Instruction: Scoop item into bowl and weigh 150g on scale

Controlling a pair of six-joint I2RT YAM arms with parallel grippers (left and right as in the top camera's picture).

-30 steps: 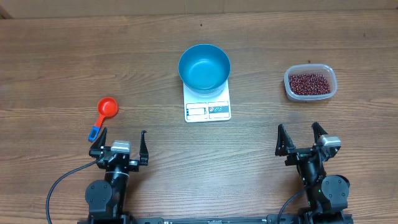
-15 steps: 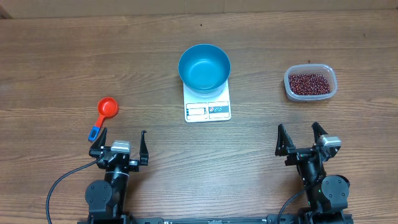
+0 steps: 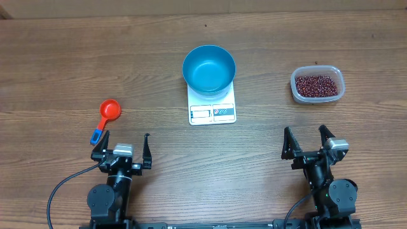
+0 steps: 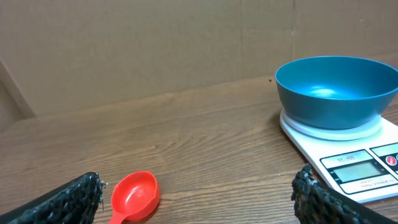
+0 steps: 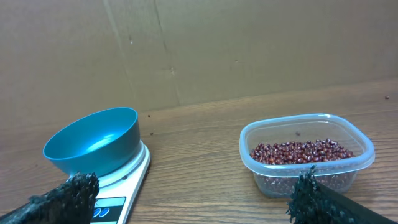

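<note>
On the desk (image 3: 63, 51), center: blue bowl (image 3: 209, 69) atop the scale (image 3: 212, 113).
Beans (image 3: 316, 84) fill the clear tub (image 3: 341, 75) at right, red scoop (image 3: 109, 110) at left; left jaws and right jaws gape wide, empty.

Empty blue bowl (image 3: 209, 69) atop white scale (image 3: 212, 113); maroon beans (image 3: 316, 84) in clear tub (image 3: 341, 79)

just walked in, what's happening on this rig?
Nothing is being handled yet. The left gripper and right gripper hover above the near edge of the table, both open and empty. The blue bowl sits empty on the scale mid-table. The beans are all in the clear tub ahead of the right arm, and the red scoop lies just ahead of the left gripper. Scooping hasn't started.
</note>
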